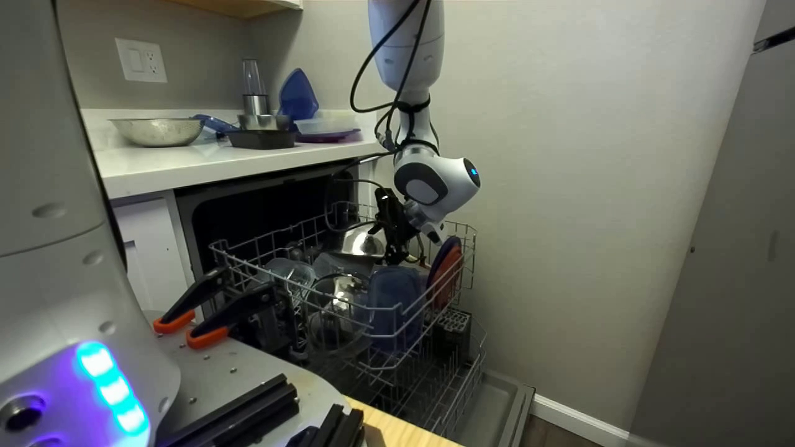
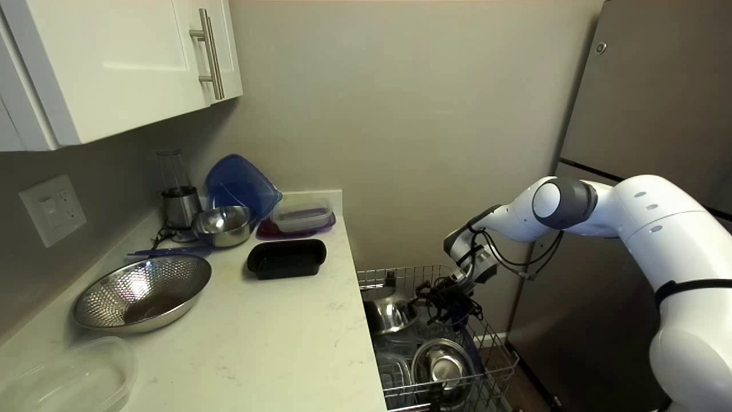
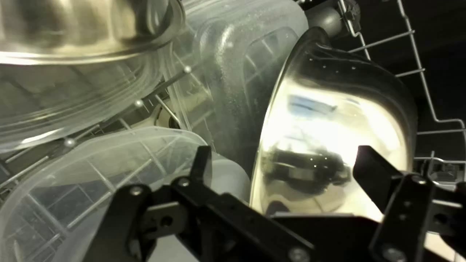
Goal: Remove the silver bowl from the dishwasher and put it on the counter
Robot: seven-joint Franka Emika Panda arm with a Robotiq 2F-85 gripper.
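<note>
Black two-fingered end effector [image 3: 284,154] is spread pretty wide, holding nothing, right by the shiny, deep, round steel bowl [image 3: 335,116], which's sitting tilted in the dark-interior, wire-racked dishwasher [image 1: 254,214].

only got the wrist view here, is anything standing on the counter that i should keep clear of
Observer: Yes, in both exterior views a black rectangular pan stands on the counter.
Operator: any metal bowls up there already
Observer: Two: a wide perforated bowl and a smaller shiny bowl.
Operator: ok and will the silver bowl have to go up to get there
Observer: Most likely: in an exterior view it shows below counter height, at the opening of the dishwasher.
</note>
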